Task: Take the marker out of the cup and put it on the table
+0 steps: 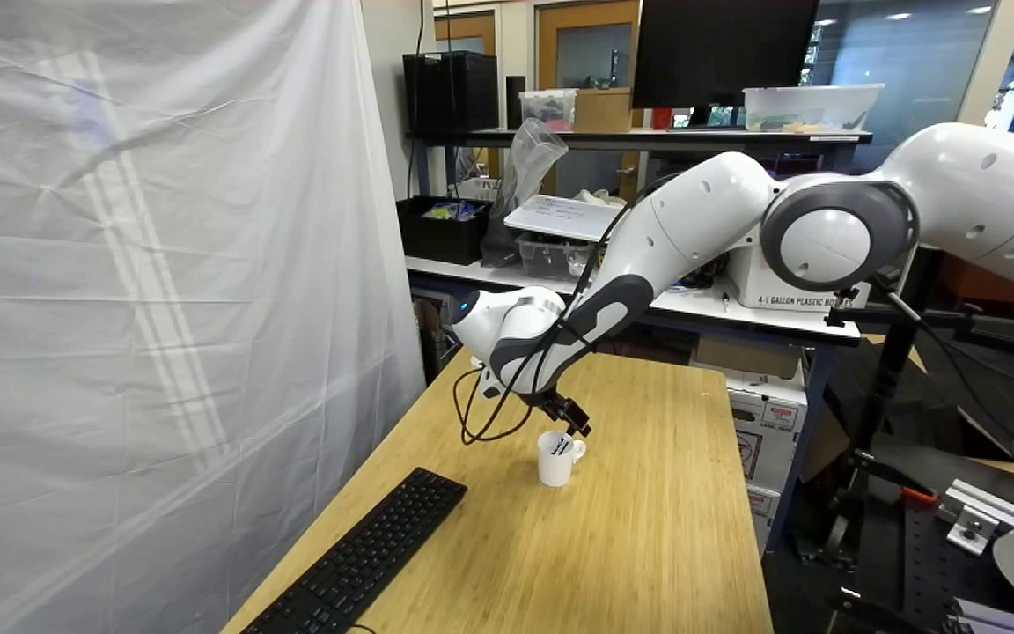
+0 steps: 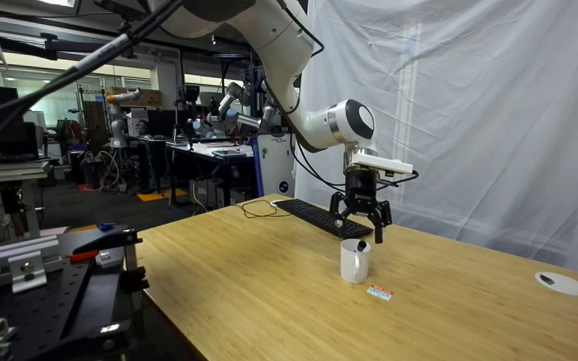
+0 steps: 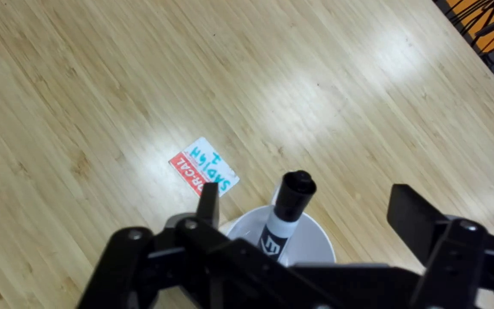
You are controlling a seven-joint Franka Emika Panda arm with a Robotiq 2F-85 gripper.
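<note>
A white cup (image 2: 349, 269) with a handle stands upright on the wooden table (image 2: 249, 291); it also shows in an exterior view (image 1: 553, 470) and in the wrist view (image 3: 317, 245). A white marker (image 3: 284, 219) with a black cap leans in the cup, its capped end sticking out above the rim; its cap (image 2: 362, 245) and its barrel (image 1: 562, 446) show in the exterior views. The marker's lower end is hidden. My gripper (image 2: 359, 234) is open just above the cup. In the wrist view the fingers (image 3: 305, 206) stand wide apart, with the marker between them, nearer the left finger, not visibly touched.
A red and white label (image 3: 204, 166) lies on the table beside the cup. A black keyboard (image 1: 362, 559) lies near the table edge by the white curtain (image 1: 181, 308). A white disc (image 2: 562, 284) and a loose cable (image 2: 256, 214) are on the table too.
</note>
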